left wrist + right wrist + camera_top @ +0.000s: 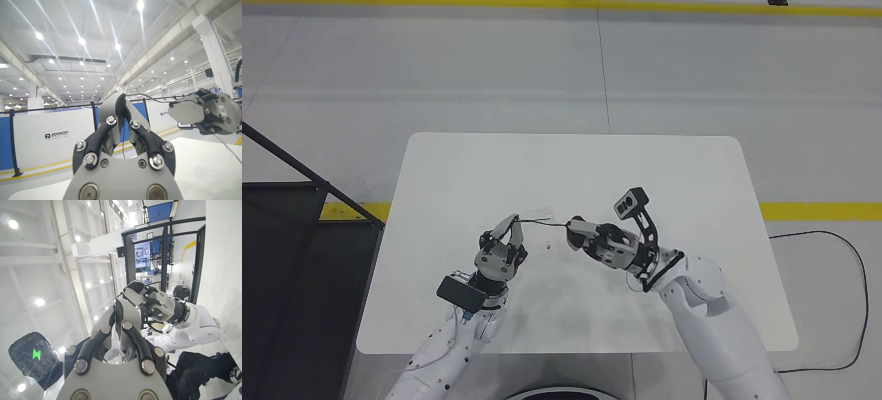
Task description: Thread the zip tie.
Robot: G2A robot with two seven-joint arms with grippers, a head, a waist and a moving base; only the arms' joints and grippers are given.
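One thin black plastic zip tie [123,140]: judged light, springy and slippery, and easily bowed. It is best pinched close to either end so the tip can be steered. It spans the air above the white counter [692,180] between the left tool [512,228] and the right tool [573,224]. Each tool is clamped on one end, and the strap's tail hangs between the left tool's fingers.
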